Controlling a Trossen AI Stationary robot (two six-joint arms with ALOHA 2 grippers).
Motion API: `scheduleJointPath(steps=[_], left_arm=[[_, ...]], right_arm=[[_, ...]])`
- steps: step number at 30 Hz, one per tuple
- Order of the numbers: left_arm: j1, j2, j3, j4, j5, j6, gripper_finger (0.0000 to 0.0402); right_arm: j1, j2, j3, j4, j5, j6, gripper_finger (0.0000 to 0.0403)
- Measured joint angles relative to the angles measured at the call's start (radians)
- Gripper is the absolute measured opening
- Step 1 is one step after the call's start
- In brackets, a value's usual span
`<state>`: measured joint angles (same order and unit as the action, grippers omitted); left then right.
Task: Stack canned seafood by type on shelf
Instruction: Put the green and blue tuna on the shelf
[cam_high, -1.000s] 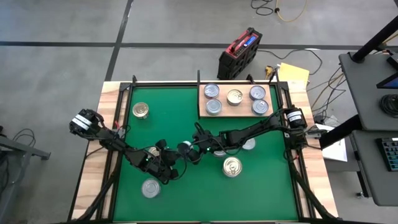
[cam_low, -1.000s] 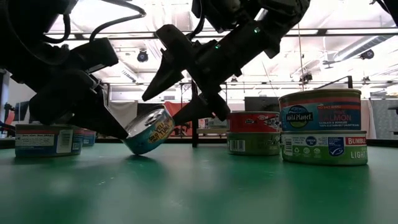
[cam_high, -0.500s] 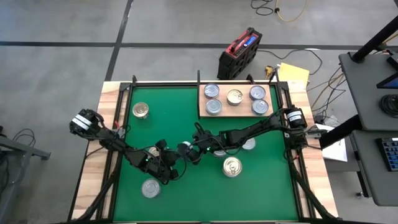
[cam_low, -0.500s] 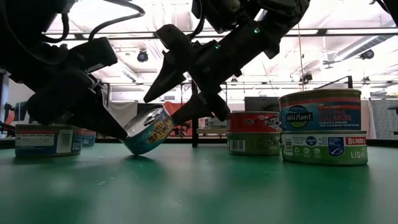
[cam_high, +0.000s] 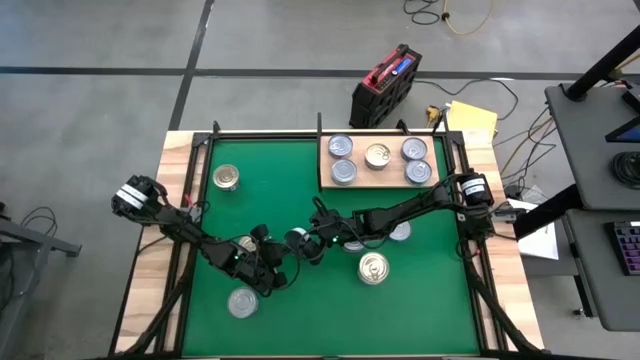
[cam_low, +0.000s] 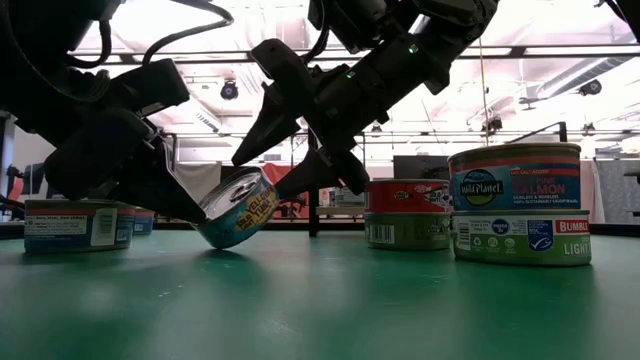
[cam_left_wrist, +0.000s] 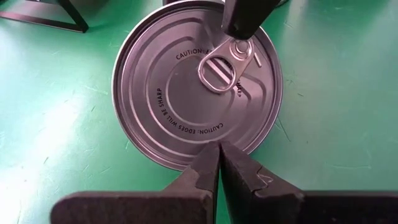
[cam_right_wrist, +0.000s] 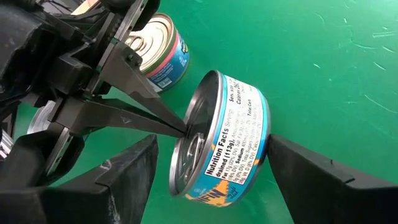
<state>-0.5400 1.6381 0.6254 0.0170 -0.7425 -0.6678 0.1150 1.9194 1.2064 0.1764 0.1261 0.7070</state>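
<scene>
Tilted can: a tin propped on its edge on the green mat, near the mat's middle, silver lid facing the left arm.
Left gripper: fingers pressed together, their tips against the lid's rim.
Right gripper: fingers spread wide on either side of the tilted can, not clamping it.
Shelf: pale wooden board at the mat's far right corner, carrying five tins.
Other tins: scattered on the mat.

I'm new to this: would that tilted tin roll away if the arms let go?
The tilted tin is propped on its edge, so it would probably flop flat rather than roll. Its round rim could wobble first. The smooth metal lid looks slippery.
</scene>
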Motion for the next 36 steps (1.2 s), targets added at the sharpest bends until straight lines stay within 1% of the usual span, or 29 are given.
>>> scheduleJointPath(steps=[3,10,13,15,19,21,24,28,33,36], left_arm=[[0.0,0.014,0.0,0.006,-0.001,0.0,0.0],[0.0,0.1,0.0,0.076,0.003,-0.006,0.0],[0.0,0.126,0.001,0.109,-0.005,-0.003,0.0],[0.0,0.135,0.002,0.119,-0.011,-0.002,0.0],[0.0,0.134,0.002,0.12,-0.01,0.005,0.0],[0.0,0.132,0.002,0.119,-0.008,0.012,0.0],[0.0,0.13,0.002,0.119,-0.006,0.019,0.0],[0.0,0.13,0.002,0.121,-0.005,0.019,0.0],[0.0,0.13,0.002,0.134,0.0,0.024,0.0],[-0.003,0.129,0.002,0.14,0.0,0.024,0.0]], right_arm=[[0.0,0.0,0.0,0.001,-0.002,-0.001,0.0296],[0.0,0.0,0.0,0.001,-0.003,-0.003,0.0324],[0.0,0.0,0.0,0.001,-0.002,-0.014,0.0326],[0.0,0.0,0.0,0.002,-0.001,-0.054,0.0322],[0.006,0.0,0.0,0.024,0.007,-0.25,0.0311],[0.01,0.0,0.0,0.026,0.019,-0.308,0.0307],[0.011,0.007,0.0,0.036,0.031,-0.345,0.0302],[0.011,0.058,0.002,0.119,0.025,-0.415,0.0304],[0.014,0.108,0.046,0.108,0.003,-0.439,0.0309],[0.014,0.109,0.063,0.114,0.005,-0.456,0.0296]])
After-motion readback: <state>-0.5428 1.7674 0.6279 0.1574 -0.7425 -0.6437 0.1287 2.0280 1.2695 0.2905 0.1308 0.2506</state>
